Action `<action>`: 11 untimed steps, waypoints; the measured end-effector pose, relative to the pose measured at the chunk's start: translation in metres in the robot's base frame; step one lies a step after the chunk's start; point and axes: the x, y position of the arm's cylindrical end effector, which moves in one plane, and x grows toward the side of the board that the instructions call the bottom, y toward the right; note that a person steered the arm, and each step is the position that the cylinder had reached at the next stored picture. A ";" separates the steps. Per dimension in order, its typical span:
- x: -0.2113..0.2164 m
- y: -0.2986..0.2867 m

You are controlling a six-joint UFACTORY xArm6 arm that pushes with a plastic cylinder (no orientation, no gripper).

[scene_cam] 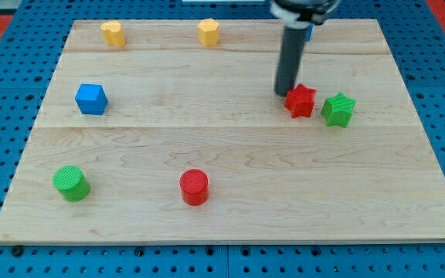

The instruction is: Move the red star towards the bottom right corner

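My tip (pixel 283 93) sits on the worktop (pixel 230 208) right against the upper-left side of the red star (pixel 300 100); whether it actually touches the star or stops just short I cannot tell from here. There is no claw on this arm, only the straight dark rod, so nothing is gripped or released. Taking the red star as my landmark: it lies in the right half of the worktop, a little above mid-height. The green star (pixel 337 109) is just beside it toward the view's right, a narrow gap between them. The red cylinder (pixel 194 187) is well below and to its left, the green cylinder (pixel 71 183) farther left still. The blue cube (pixel 91 99) is far to its left at about the same height. Two yellow blocks (pixel 113 33) (pixel 208 32) sit up and to its left near the top edge. The rod's upper part is cut off by the view's top, with a bit of blue showing behind it that I cannot identify. I can read no writing anywhere.
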 end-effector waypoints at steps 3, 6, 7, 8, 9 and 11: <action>-0.029 0.007; 0.142 0.048; 0.089 0.015; 0.051 -0.014; 0.025 0.086; 0.103 0.099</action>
